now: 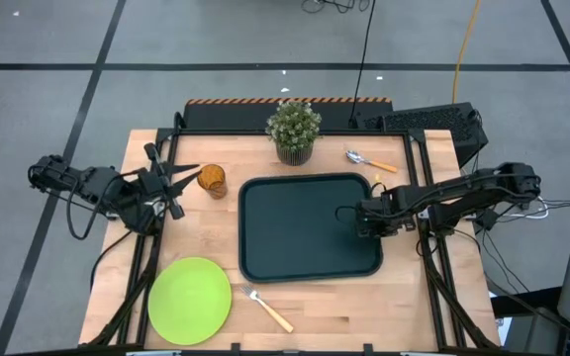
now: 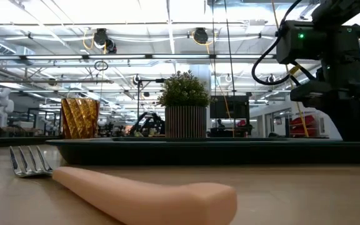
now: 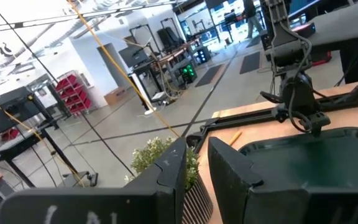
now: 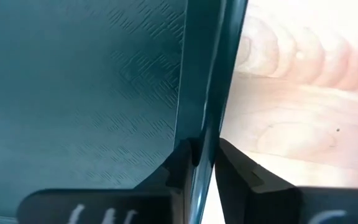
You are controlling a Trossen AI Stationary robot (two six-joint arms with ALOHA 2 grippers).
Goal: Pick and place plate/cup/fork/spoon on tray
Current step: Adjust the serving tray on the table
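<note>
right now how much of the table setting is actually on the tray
Nothing yet: the tray holds no items. In hand: the right tool is shut on the tray's rim, and the left tool is open beside the cup. Left: cup, plate, fork and spoon, all on the table.

My right arm reaches in low from the side, elbow bent. My right hand [image 1: 349, 218] points down, its two dark fingers [image 4: 178, 167] nearly closed and pinching a thin raised edge between them. My left arm is folded back, and my left hand [image 1: 188, 178] points sideways with fingers apart.
</note>
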